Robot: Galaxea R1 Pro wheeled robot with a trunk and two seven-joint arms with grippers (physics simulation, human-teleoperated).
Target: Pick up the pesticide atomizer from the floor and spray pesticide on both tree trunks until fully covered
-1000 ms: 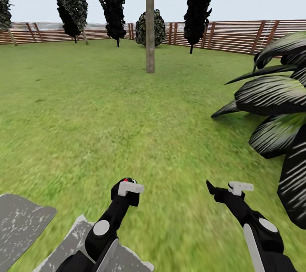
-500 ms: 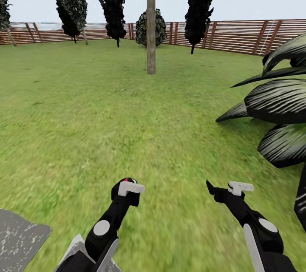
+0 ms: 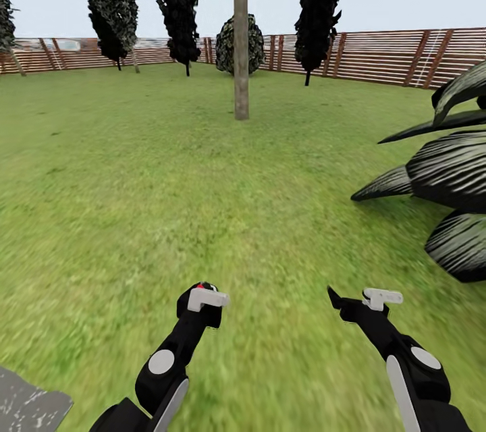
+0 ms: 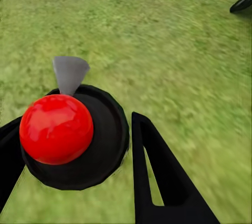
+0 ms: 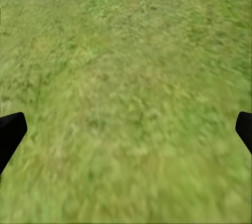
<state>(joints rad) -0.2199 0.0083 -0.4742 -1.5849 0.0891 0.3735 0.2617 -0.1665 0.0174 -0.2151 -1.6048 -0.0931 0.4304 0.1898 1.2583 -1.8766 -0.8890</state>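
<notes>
In the garden, low at the front of the head view, the left gripper (image 3: 202, 298) is seen closed around the pesticide atomizer (image 4: 79, 145). In the left wrist view the atomizer is seen end-on: a dark round body capped by a glossy red ball, with a grey wedge-shaped spout jutting from its far side. It is held between the two black fingers (image 4: 157, 182), above the grass. In the head view only a speck of its red top is visible at the gripper.

The right gripper (image 3: 351, 304) is held level with the left one and well apart from it. In the right wrist view its fingers (image 5: 10, 135) are spread to the edges of the frame, with grass alone between them, so it is open and empty.

The ground is a green grass lawn (image 3: 169, 182), blurred close to the robot. Far ahead, one tree trunk (image 3: 241, 47) rises straight and bare from the lawn, well apart from both grippers, with leaves at the top edge. Behind it a horizontal-slat wooden fence (image 3: 378, 54) is seen, with tall dark bushes (image 3: 182, 7) and a round bush (image 3: 239, 44) in front of it. Dark striped palm fronds (image 3: 452, 169) reach in from the right. A corner of a grey speckled slab (image 3: 27, 408) lies at the lower left.
</notes>
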